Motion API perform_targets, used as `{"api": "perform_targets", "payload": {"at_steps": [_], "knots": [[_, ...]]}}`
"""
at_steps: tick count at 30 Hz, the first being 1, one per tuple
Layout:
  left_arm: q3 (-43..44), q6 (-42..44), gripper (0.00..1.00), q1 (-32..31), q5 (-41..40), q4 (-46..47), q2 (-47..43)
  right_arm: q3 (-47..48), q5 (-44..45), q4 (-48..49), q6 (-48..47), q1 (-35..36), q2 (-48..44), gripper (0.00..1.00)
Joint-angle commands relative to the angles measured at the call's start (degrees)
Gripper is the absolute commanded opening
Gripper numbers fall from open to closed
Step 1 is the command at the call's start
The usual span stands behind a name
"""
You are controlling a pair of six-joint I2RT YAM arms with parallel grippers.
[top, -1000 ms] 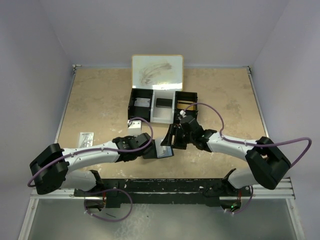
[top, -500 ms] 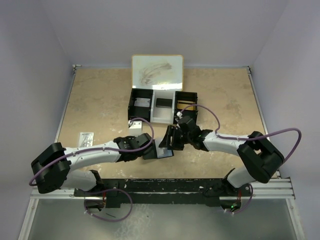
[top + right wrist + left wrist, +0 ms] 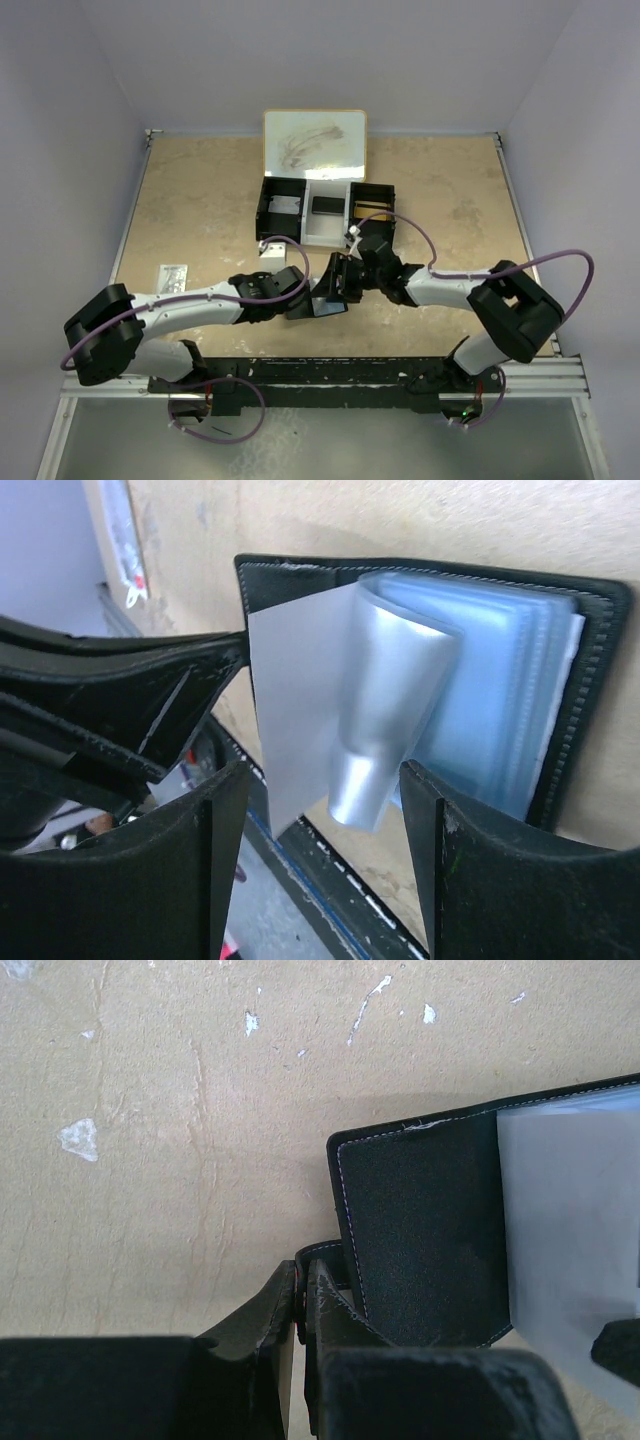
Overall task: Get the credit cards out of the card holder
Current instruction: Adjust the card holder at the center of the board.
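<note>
Card holder being worked on between the two arms

The near edge of the open card holder [image 3: 420, 1230], which is held above the beige table [image 3: 150, 1160], is being pinched by the left gripper [image 3: 303, 1282]. Its curled plastic sleeve [image 3: 385, 710] is being straddled by the spread jaws of the right gripper [image 3: 322, 780].

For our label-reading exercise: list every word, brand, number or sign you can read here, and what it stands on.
No text can be read.
The card holder shows no print.
The white board bears grey smears, not letters.
The pale item on the table is too small to read.
</note>
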Motion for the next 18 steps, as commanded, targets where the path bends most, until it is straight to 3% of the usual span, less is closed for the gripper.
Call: {"api": "perform_targets", "payload": {"at_steps": [1,18], "knots": [[-0.2,0.7,0.00,0.2,0.3,2.2,0.6,-0.6,-8.5,13.9,3.4,0.2,3.2,0.65],[-2.9,-2.1,0.00,0.2,-0.6,4.8,-2.0,8.5,-7.6,8.1,-0.9,2.2,9.9,0.67]]}}
